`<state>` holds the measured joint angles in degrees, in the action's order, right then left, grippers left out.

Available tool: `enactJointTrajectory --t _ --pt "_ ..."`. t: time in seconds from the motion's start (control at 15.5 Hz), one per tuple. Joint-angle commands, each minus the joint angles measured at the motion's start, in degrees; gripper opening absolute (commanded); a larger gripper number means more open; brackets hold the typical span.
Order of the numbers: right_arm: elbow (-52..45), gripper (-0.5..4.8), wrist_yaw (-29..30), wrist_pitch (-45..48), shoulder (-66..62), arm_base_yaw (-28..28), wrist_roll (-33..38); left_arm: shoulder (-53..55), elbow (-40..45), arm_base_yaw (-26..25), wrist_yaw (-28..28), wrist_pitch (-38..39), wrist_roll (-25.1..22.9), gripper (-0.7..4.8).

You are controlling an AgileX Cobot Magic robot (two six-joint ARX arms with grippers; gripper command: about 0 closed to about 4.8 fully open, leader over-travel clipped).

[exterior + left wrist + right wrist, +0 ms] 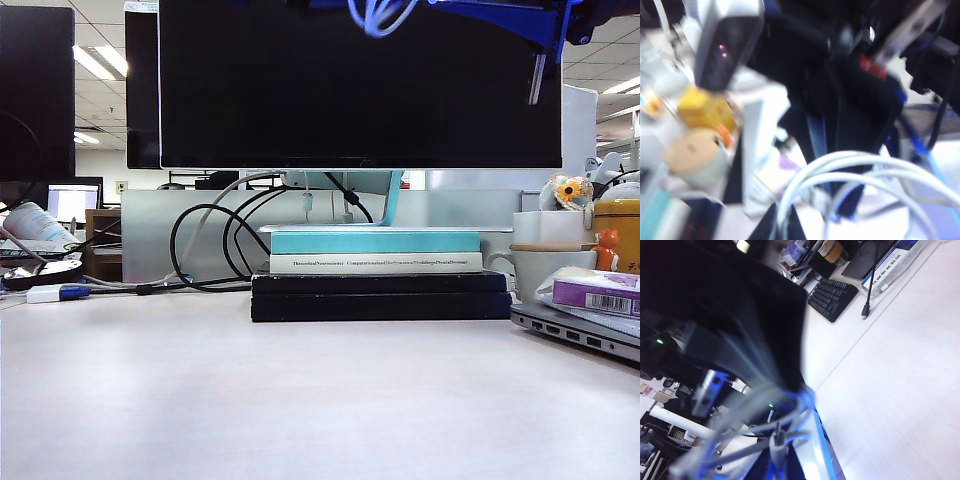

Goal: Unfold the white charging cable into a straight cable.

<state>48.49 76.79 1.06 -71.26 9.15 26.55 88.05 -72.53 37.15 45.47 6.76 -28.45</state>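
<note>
The white charging cable (380, 18) hangs in loops at the top edge of the exterior view, in front of the monitor, beside blue arm parts (500, 20). Both grippers are up there, mostly out of that view. In the blurred left wrist view my left gripper (782, 227) is shut on a strand of the cable (840, 165), whose loops arc out before it towards the other arm's black body. In the right wrist view my right gripper (777, 460) is shut on the cable's plug end (776, 442), with several coils bunched just beyond the fingers.
A large monitor (360, 80) stands on stacked books (375, 265) at the back. Black looping cables (210, 240) lie to their left, and a laptop (580, 330) and a mug (545, 265) to their right. A keyboard (832, 297) and a black cord (867, 300) lie on the pale table.
</note>
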Motion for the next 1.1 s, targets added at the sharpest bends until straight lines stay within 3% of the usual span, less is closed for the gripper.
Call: enactJointTrajectory --t 0.06,0.13,0.19,0.26,0.32,0.65,0.71,0.78,1.03,1.1 --pt "0.15 0.18 1.29 1.09 0.24 0.17 -0.2 0.22 -0.22 0.02 -0.15 3.78 -0.2 -0.06" --pt "0.15 0.18 1.29 1.84 0.24 0.11 -0.17 0.2 -0.22 -0.02 -0.2 4.81 -0.13 0.08" --pt "0.15 0.18 1.29 2.47 0.24 0.11 -0.17 0.2 -0.22 -0.09 -0.2 5.29 -0.11 0.67" --pt "0.15 0.18 1.31 3.02 0.24 0.13 -0.15 0.13 -0.22 -0.09 -0.17 5.66 0.04 1.88" --pt "0.15 0.18 1.29 3.48 0.22 0.13 -0.15 0.0 -0.24 -0.07 -0.15 7.08 0.04 4.69" --pt "0.17 0.18 1.11 3.98 0.22 0.11 -0.15 0.11 -0.24 -0.02 0.26 7.72 -0.07 4.64" --pt "0.2 0.18 1.11 4.02 0.24 0.11 -0.15 0.13 -0.22 -0.02 1.31 7.74 -0.79 3.43" --pt "0.26 0.18 1.16 6.36 0.22 0.11 2.4 0.79 -0.17 -0.02 8.48 8.28 -3.48 2.15" --pt "0.26 0.19 1.57 6.95 0.24 0.13 5.11 0.83 -0.17 0.02 10.95 9.09 -5.84 2.09" --pt "0.26 0.21 1.6 6.95 0.24 0.17 5.2 0.85 -0.17 0.02 10.93 9.11 -5.84 1.76"
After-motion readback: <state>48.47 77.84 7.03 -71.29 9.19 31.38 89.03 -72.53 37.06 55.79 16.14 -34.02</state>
